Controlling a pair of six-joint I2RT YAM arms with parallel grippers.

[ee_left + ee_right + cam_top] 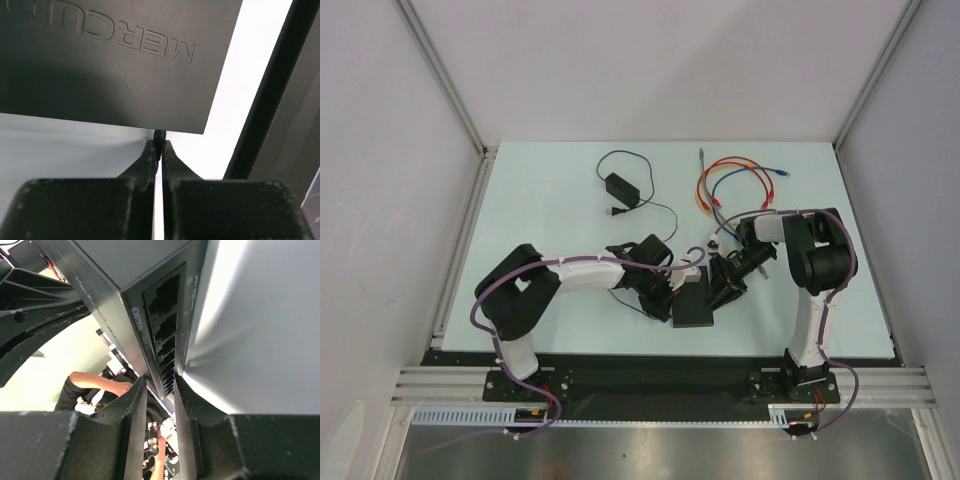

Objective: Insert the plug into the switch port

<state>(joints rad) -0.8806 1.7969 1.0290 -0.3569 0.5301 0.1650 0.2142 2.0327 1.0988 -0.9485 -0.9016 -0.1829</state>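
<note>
Switch box point(695, 312) sits near the table's point(550, 300) front edge, between the two arm bases, with both wrists converged on it; left gripper point(159, 145) has its fingers pressed together, tips meeting right at one edge of the box, whose matte top carries embossed lettering in the left wrist view; a small dark stub shows between the tips, cannot tell what it is; right gripper point(159, 390) straddles the narrow port edge of the box, one finger point(131, 405) against each broad face, jaws closed onto the box across its thickness; switch port point(161, 297) is on the opposite edge, at the left gripper's tips; a row of other sockets runs down the edge facing the right wrist camera, the lower ones passing between the fingertips; sockets seen here look unoccupied, though the lowest are too dark to judge; loose cables point(730, 175) in orange, red and blue lie coiled on the far right of the table, the blue plug point(782, 172) at their right end, well apart from both grippers; black power adapter point(618, 187) with its thin cord lies at far centre-left.
</note>
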